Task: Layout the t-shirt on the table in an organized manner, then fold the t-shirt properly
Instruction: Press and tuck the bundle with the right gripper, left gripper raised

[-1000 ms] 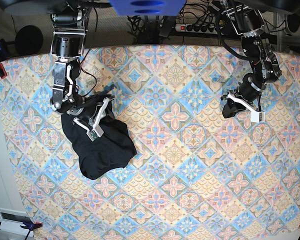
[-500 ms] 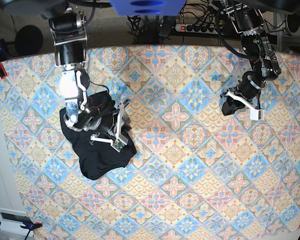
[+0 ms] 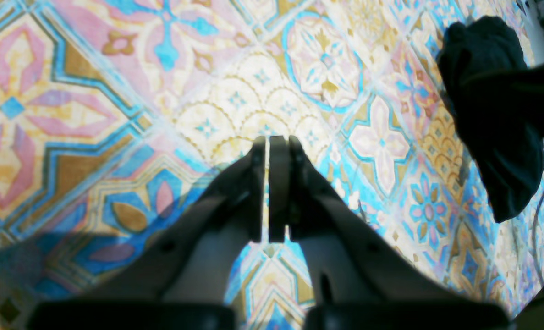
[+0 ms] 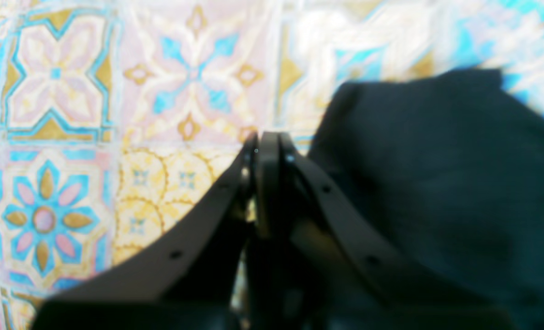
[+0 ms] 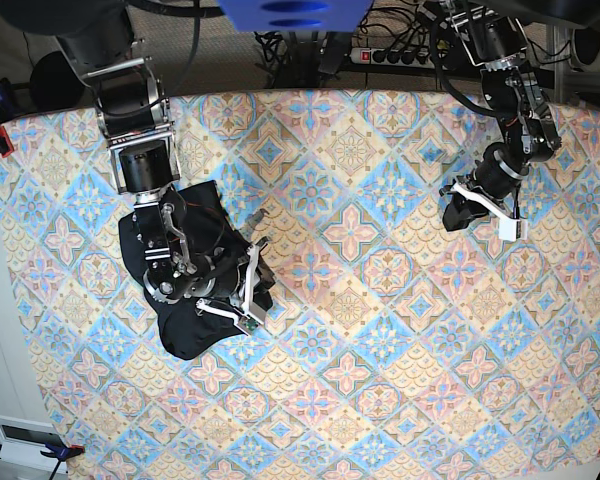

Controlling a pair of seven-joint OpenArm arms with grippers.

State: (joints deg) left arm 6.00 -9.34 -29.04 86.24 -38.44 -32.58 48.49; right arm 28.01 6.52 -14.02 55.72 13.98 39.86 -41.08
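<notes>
both hands pressed together, empty: right hand (image 5: 257, 290) beside crumpled t-shirt (image 5: 185, 325), left hand (image 5: 458, 210) apart

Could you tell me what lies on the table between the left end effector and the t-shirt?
Only bare patterned table: in the base view nothing lies between the left end effector and the bunched black t-shirt.

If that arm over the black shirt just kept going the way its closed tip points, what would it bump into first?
Probably the bare patterned table: the right end effector is shut and its tip aims at cloth just beside the t-shirt, whose edge lies right next to that line. Depth is unclear.
</notes>
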